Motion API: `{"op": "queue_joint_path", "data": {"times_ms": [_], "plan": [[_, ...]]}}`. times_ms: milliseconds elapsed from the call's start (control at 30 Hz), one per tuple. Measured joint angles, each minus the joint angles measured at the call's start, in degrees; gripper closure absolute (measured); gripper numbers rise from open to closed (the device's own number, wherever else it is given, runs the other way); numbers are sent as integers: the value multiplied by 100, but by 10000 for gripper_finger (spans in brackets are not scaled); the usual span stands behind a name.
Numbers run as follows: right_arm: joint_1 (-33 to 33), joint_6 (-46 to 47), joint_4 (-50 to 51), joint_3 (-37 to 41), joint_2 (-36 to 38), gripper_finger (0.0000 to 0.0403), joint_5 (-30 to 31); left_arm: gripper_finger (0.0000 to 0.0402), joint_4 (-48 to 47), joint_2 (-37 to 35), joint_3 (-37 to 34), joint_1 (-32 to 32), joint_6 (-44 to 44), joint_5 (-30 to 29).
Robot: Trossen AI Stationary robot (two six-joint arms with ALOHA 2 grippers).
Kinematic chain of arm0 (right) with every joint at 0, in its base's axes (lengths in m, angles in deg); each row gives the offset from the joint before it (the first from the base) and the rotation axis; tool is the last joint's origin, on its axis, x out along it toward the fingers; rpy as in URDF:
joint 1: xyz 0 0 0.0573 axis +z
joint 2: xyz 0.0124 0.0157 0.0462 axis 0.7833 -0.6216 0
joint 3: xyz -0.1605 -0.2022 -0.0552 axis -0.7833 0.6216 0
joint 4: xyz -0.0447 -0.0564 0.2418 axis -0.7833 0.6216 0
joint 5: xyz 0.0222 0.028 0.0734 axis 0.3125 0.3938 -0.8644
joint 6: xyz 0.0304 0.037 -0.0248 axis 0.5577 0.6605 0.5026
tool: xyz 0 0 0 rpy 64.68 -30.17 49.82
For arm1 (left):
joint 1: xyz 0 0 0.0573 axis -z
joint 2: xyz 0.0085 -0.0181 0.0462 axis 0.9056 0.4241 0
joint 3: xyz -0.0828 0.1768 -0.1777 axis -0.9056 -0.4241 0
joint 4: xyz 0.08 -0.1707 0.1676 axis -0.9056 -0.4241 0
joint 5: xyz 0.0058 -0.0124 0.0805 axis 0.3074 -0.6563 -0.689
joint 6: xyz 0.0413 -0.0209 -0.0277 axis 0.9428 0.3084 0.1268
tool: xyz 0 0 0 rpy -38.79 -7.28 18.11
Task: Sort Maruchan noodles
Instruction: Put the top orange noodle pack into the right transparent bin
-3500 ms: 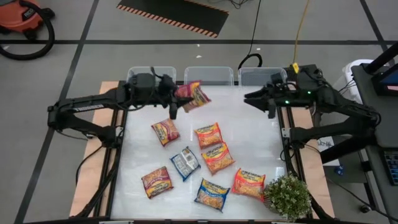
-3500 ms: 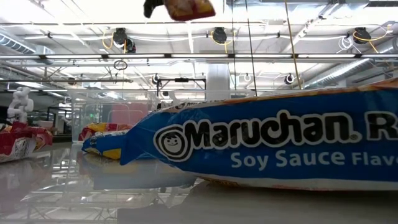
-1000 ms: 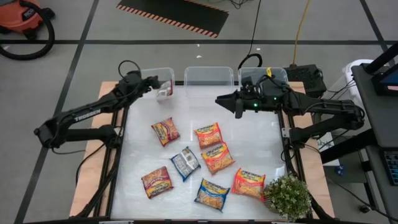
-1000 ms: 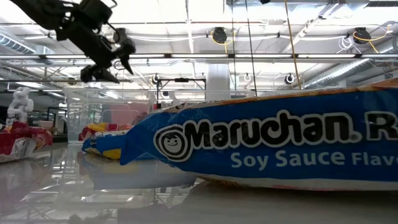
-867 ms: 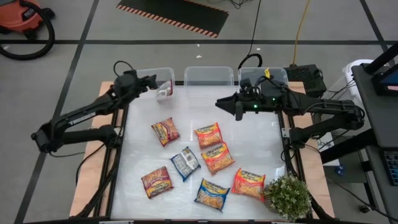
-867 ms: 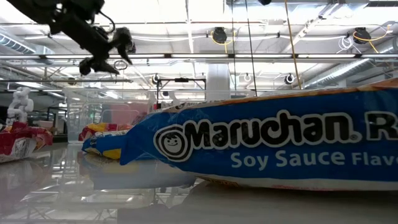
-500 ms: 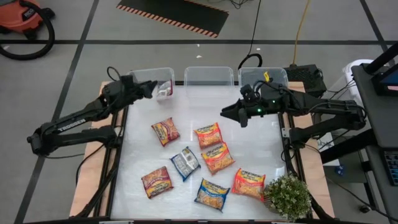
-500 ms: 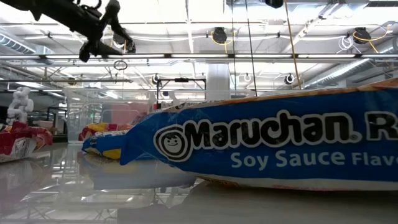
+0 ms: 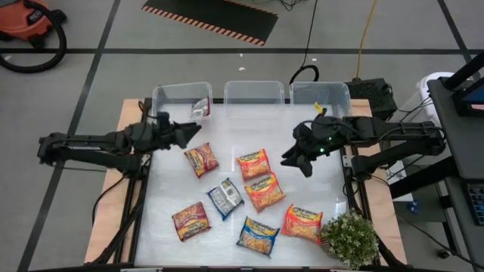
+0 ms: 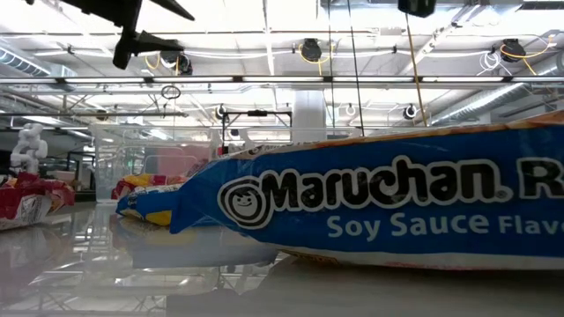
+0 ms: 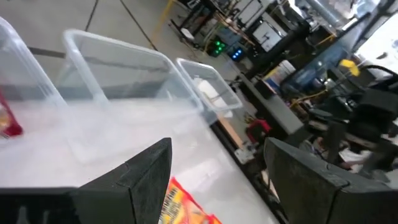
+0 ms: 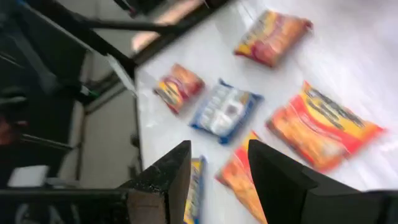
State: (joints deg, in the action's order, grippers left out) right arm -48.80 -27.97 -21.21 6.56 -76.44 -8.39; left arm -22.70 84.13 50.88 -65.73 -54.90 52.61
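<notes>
Maruchan noodles (image 9: 255,164): seven packets mid-table, one in far-left bin (image 9: 181,100).
Right gripper (image 9: 293,160), fingers parted and empty, hovers right of orange packet; centre over it, descend squarely. Left gripper (image 9: 189,132) parted, empty.

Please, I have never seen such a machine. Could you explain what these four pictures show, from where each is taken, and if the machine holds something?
These are two dark robot arms at a white table. One picture looks straight down on it, one looks level across the tabletop, and two come from cameras on the arms' wrists.

Seven noodle packets lie loose on the table: orange ones, dark red ones and blue ones. In the level view, a blue packet fills most of the picture. Three clear bins stand at the far edge; the left bin already contains one packet.

The left end effector is open and empty above the table's left side. The right end effector is open and empty too, above the packets near the orange ones.
</notes>
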Motion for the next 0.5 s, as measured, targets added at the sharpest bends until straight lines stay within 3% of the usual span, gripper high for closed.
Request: {"op": "queue_joint_path", "data": {"times_ms": [233, 500], "plan": [[43, 826, -254, 730, -6, 248, 220, 142, -9, 366, 2, 789, -218, -133], [199, 2450, -2720, 2029, -84, 248, 572, 142, 1, 661, 2, 1199, -263, 2]]}}
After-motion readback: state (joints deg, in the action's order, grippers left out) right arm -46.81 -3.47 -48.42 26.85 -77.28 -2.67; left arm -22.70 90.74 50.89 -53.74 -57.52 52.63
